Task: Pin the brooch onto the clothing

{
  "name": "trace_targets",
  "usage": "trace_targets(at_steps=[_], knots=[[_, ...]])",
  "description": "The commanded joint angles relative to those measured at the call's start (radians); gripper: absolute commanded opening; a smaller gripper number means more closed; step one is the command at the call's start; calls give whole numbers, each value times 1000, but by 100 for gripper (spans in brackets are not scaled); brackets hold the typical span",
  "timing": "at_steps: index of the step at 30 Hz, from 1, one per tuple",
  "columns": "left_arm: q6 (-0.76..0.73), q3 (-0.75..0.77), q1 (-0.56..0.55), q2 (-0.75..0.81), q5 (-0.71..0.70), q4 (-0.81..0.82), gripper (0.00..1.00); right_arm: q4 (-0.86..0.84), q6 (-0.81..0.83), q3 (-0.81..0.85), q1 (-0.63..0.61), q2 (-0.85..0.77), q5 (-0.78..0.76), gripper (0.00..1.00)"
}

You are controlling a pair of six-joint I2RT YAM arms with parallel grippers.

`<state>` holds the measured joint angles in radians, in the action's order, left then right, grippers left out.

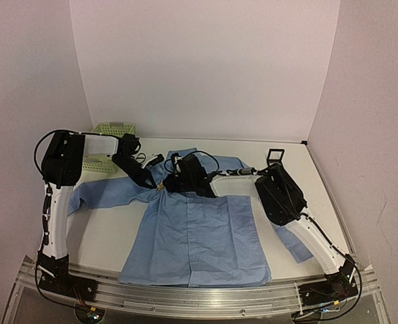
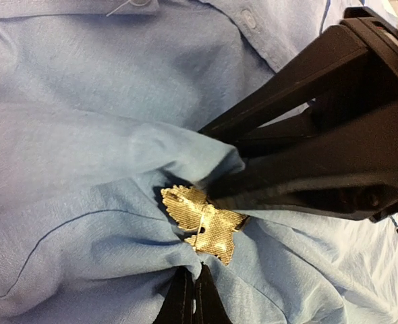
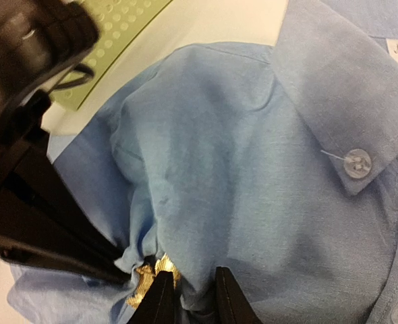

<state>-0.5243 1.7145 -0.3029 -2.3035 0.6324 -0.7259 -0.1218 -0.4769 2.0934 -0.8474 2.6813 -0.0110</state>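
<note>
Showing gold in both wrist views, the brooch (image 2: 206,219) is reduced to a speck overhead; the shirt (image 2: 84,135) beside it is pinched by the left claw (image 2: 194,277).

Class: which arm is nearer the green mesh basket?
Left. The left arm runs right beside the green basket at the back left; the right arm stands across the shirt from it.

The light blue button-up shirt (image 1: 199,236) lies spread front-up on the surface, collar at the far side and sleeves out sideways, its cloth bunched beside the collar, where the small gold, mesh-textured, leaf-like brooch (image 2: 202,223) rests against the fold.
</note>
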Motion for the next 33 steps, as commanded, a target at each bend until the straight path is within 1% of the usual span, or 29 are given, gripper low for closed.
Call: trace_targets(at_steps=[1, 4, 8, 10, 15, 18, 20, 21, 23, 25, 27, 30, 33], knots=[[-26, 41, 14, -24, -46, -58, 0, 85, 61, -37, -5, -81, 37, 24], [-33, 41, 15, -11, -41, -69, 0, 86, 88, -51, 4, -113, 36, 27], [-34, 50, 18, -1, -41, -78, 0, 85, 105, -77, 20, -157, 44, 32], [-38, 67, 19, 4, -40, -84, 2, 84, 105, -96, 31, -179, 53, 35], [-50, 130, 23, 5, -36, -125, 16, 86, 119, -121, 46, -227, 61, 41], [-52, 158, 25, 14, -40, -150, 23, 87, 113, -144, 58, -263, 55, 41], [-40, 154, 25, 35, -60, -153, 28, 91, 112, -179, 63, -295, 30, 41], [-18, 147, 25, 44, -92, -148, 30, 93, 112, -198, 65, -318, 13, 41], [76, 121, 22, 65, -166, -135, 35, 110, 105, -250, 67, -359, -36, 42], [162, 104, 14, 80, -224, -155, 40, 157, 86, -288, 67, -401, -102, 42], [211, 62, -8, 111, -244, -173, 44, 213, 66, -315, 68, -425, -155, 44], [234, -55, -64, 194, -267, -126, 55, 297, 36, -351, 68, -447, -191, 45], [241, -114, -88, 221, -295, -83, 60, 328, 17, -389, 68, -472, -202, 46]])
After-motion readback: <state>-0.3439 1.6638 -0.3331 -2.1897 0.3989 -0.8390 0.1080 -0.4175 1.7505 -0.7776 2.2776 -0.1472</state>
